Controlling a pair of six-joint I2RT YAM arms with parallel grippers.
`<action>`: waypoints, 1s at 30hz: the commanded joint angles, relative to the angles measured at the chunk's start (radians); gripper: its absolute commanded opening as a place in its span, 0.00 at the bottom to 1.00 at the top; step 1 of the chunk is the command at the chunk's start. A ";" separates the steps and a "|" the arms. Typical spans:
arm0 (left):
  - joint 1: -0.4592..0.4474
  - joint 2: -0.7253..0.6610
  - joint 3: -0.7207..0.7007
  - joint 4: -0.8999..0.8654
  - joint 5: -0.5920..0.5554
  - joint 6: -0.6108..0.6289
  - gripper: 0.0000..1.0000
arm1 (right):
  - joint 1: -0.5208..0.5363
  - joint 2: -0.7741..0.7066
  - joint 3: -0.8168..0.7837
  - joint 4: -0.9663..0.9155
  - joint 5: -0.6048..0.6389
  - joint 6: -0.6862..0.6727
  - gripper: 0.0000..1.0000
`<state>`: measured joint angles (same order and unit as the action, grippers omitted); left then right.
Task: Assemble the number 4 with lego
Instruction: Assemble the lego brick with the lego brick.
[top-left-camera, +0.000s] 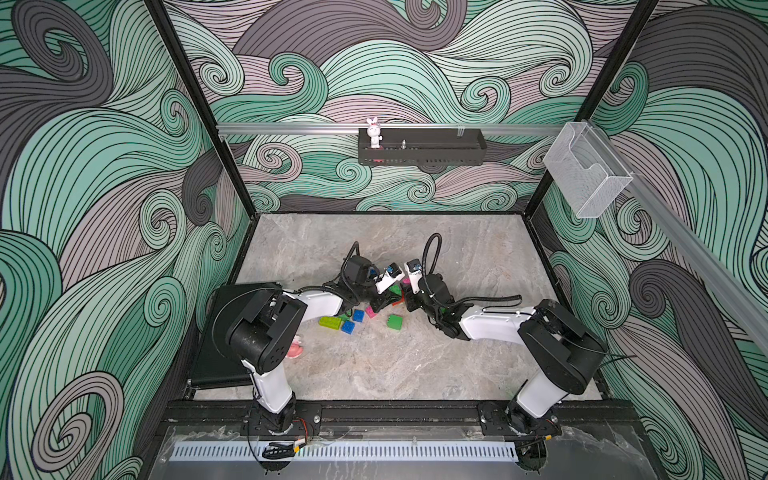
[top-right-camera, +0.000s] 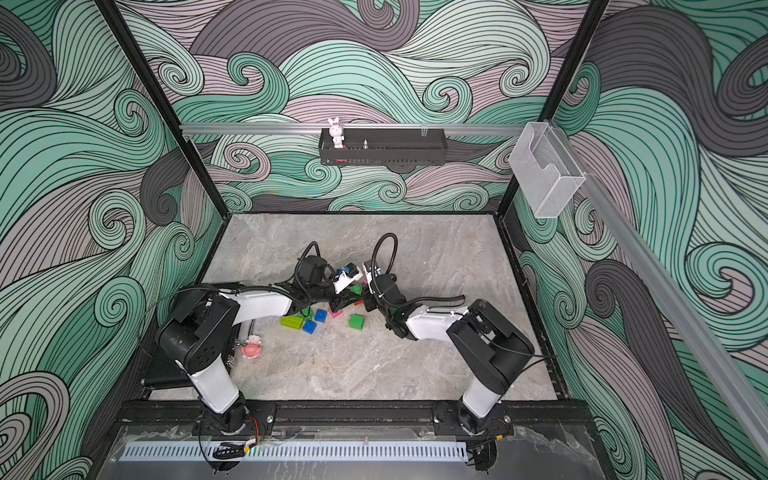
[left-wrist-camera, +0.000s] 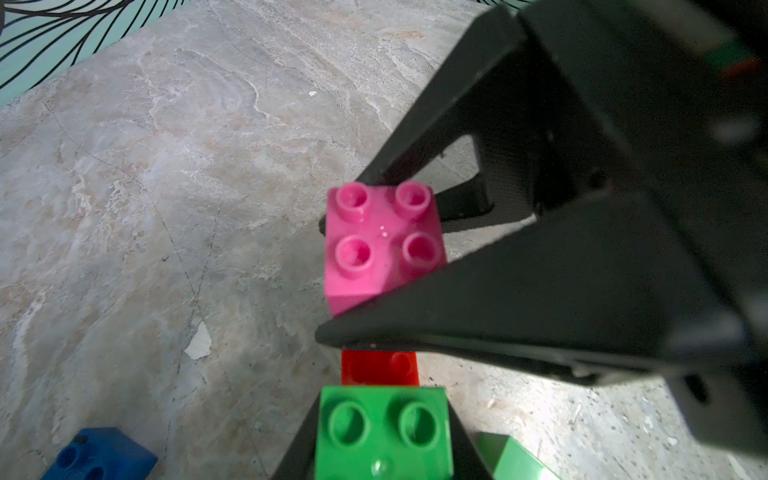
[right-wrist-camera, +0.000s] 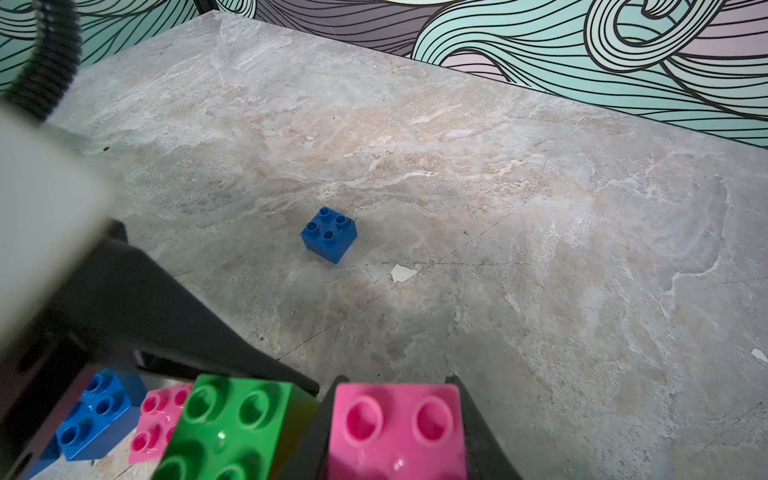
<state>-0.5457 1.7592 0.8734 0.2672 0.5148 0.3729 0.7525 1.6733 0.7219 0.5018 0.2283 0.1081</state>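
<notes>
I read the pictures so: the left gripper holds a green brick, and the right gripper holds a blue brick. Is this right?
Not quite. The right gripper holds a pink brick, not a blue one; the right wrist view shows it. The left gripper does hold a green brick.

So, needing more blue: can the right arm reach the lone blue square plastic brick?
Probably reach, not grasp: open tabletop leads to the blue brick, but its pincer is shut on a pink square plastic brick.

Grey marbled tabletop (top-left-camera: 457, 249), on it a lime brick (top-left-camera: 330, 321), loose green brick (top-left-camera: 395, 322), blue brick (top-left-camera: 348, 327), pink figurine (top-right-camera: 252, 346).
</notes>
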 joint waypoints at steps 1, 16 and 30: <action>-0.005 0.044 -0.015 -0.079 -0.045 0.001 0.00 | -0.004 0.080 -0.054 -0.255 -0.033 0.007 0.00; -0.026 0.053 -0.076 -0.020 -0.111 0.020 0.00 | -0.003 0.083 -0.050 -0.257 -0.036 0.008 0.00; -0.028 0.030 -0.081 -0.069 -0.171 0.059 0.00 | -0.003 0.083 -0.049 -0.258 -0.035 0.008 0.00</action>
<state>-0.5682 1.7512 0.8337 0.3481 0.4442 0.4042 0.7525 1.6768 0.7265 0.5014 0.2287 0.1051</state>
